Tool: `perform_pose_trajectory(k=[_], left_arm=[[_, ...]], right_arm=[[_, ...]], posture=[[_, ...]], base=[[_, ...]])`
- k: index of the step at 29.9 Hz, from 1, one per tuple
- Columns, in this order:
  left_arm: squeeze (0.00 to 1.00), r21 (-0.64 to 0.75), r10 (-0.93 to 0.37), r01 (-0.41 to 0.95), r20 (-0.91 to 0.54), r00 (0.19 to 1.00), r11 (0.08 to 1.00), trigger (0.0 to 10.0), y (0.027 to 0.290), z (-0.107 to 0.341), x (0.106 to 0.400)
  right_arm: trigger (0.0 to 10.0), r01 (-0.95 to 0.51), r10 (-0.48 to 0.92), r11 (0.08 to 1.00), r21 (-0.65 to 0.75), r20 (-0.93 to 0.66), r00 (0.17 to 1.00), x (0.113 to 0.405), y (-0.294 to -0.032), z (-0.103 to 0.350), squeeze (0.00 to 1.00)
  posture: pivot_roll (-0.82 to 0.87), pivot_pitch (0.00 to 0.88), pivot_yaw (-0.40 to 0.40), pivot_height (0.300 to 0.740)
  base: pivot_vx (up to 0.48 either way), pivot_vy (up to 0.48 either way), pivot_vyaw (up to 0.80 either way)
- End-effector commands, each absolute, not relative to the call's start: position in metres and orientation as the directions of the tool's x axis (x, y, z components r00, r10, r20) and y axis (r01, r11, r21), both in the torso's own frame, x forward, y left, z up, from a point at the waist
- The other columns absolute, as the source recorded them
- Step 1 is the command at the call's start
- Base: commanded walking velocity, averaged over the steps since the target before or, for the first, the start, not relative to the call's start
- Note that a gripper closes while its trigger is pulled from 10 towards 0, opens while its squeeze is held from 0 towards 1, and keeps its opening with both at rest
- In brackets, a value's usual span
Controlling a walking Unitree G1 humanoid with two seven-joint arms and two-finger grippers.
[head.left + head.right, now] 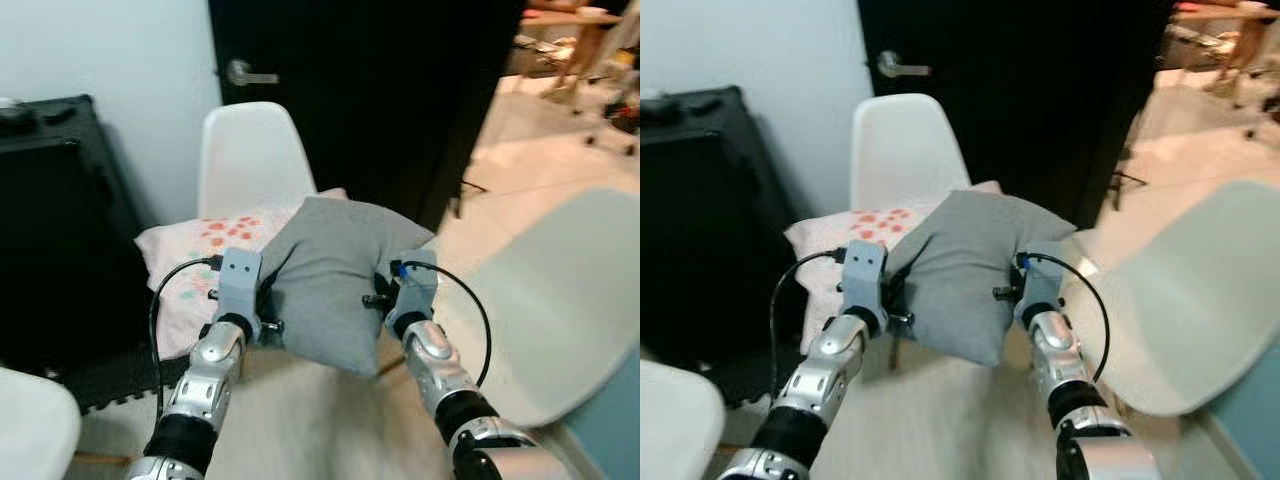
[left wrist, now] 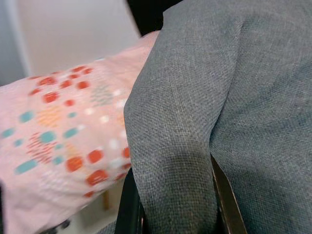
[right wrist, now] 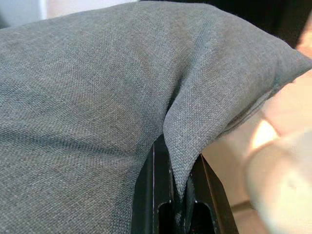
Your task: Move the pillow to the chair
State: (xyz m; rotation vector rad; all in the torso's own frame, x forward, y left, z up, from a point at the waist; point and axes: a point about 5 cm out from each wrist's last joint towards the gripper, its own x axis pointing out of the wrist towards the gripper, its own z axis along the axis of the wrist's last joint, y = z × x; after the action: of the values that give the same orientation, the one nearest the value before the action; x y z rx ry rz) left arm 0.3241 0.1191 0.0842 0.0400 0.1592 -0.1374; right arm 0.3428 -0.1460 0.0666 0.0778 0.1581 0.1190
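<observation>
Pillow (image 1: 335, 275), grey, is held up in front of the white chair (image 1: 250, 155) and above a patterned cushion (image 1: 195, 265), pinched at opposite edges by left gripper (image 2: 175, 204) and right gripper (image 3: 178, 195) so it is carried level

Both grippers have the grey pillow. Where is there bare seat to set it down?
Crowded: the chair ahead by the door already bears a dotted pink pillow across its seat, only the backrest bare. The grey pillow, pinched by the left gripper and right gripper, hangs before it. Free: the pale shell chair on the right.
</observation>
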Motion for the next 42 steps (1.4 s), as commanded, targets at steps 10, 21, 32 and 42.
perform_pose_trajectory(k=[10, 21, 32, 42], left_arm=[[0.00, 0.032, -0.085, 0.090, -0.135, 0.987, 0.995, 10.0, 0.1310, 0.0855, 0.3248], [0.00, 0.027, -0.093, 0.097, -0.134, 0.987, 0.995, 10.0, 0.1279, 0.0851, 0.3251], [0.00, 0.022, -0.097, 0.100, -0.136, 0.986, 0.995, 10.0, 0.1275, 0.0845, 0.3251], [0.00, -0.005, -0.128, 0.128, -0.119, 0.985, 0.992, 10.0, 0.1232, 0.0854, 0.3234]], right_arm=[[10.0, -0.078, 0.090, 0.993, 0.088, -0.147, 0.985, 0.3404, -0.1529, 0.0644, 0.00], [10.0, -0.080, 0.092, 0.994, 0.081, -0.151, 0.984, 0.3399, -0.1537, 0.0634, 0.00], [10.0, -0.076, 0.087, 0.994, 0.078, -0.151, 0.985, 0.3395, -0.1545, 0.0629, 0.00], [10.0, -0.080, 0.091, 0.993, 0.086, -0.135, 0.987, 0.3405, -0.1569, 0.0656, 0.00]], posture=[[0.01, 0.000, -0.030, 0.740], [0.01, 0.000, -0.031, 0.740], [0.01, 0.000, -0.033, 0.740], [0.01, 0.000, -0.042, 0.740]], base=[[0.000, 0.000, -0.80], [0.000, 0.000, -0.80], [0.000, 0.000, -0.80], [0.000, 0.000, -0.40]])
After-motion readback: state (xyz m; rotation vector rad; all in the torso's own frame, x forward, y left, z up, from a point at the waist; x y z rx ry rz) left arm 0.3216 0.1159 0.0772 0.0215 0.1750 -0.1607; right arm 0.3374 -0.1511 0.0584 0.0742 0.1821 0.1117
